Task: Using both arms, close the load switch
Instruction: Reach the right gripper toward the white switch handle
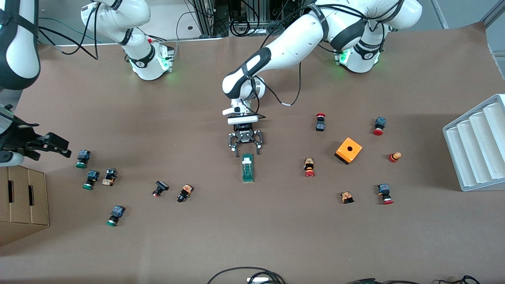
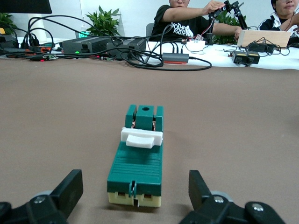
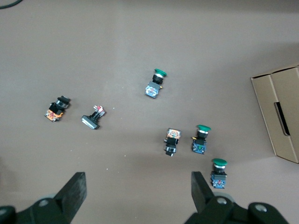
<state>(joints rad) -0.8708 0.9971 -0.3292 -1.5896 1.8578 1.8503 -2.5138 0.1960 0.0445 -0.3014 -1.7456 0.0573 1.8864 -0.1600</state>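
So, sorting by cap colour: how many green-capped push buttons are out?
3 green-capped buttons, all toward the right arm's end of the table: one farthest from the front camera, one slightly nearer, one nearest. None looks hidden.

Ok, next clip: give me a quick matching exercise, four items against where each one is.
1. narrow green load switch
2. orange cube box
3. left end effector
4. brown cardboard box

A. at the right arm's end of the table
B. lying flat mid-table
C. open, just above the load switch's white-handle end
D. among red-capped push buttons

Pairs: 1-B, 2-D, 3-C, 4-A
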